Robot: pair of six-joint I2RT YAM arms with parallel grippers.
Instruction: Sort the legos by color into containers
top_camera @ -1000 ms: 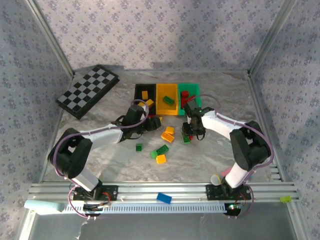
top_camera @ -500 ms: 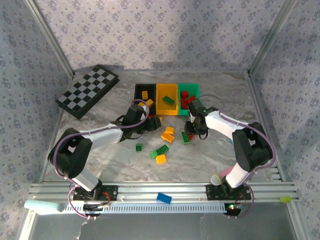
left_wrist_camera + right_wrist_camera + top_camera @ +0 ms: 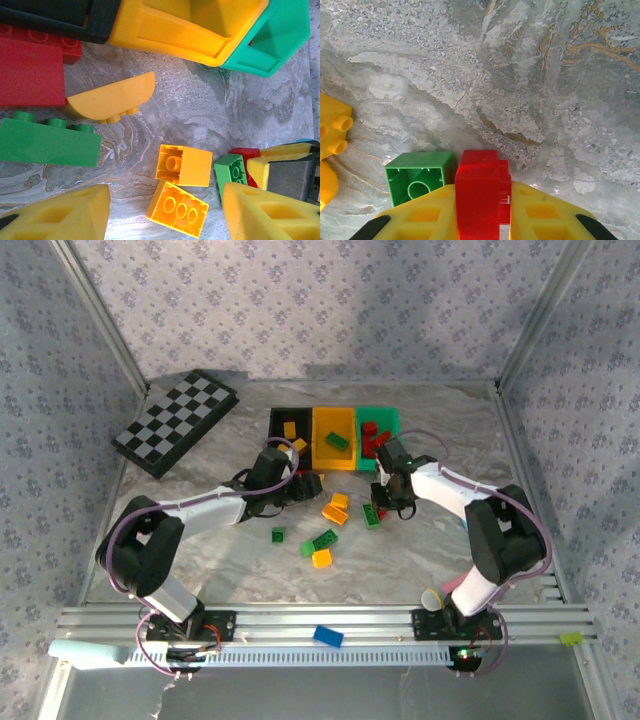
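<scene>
My right gripper [image 3: 483, 195] is shut on a red lego [image 3: 477, 170] low over the table, its yellow fingers [image 3: 420, 215] pressed on both sides. A green lego [image 3: 420, 177] lies upside down right beside it. From above, this gripper [image 3: 386, 500] is in front of the green container [image 3: 380, 418]. My left gripper [image 3: 165, 195] stands open above two yellow legos [image 3: 186, 165], holding nothing. Its place seen from above [image 3: 310, 485] is in front of the black container [image 3: 277, 425] and the yellow container [image 3: 334, 440].
In the left wrist view a long green lego [image 3: 47, 145], a red one [image 3: 30, 70] and a curved yellow one [image 3: 112, 97] lie to the left. More legos [image 3: 322, 540] are scattered mid-table. A checkered board [image 3: 175, 422] sits back left, and a blue brick [image 3: 328, 636] on the front rail.
My right gripper has shifted slightly to the right and closed its jaws on the red lego. The left arm has stayed still.
</scene>
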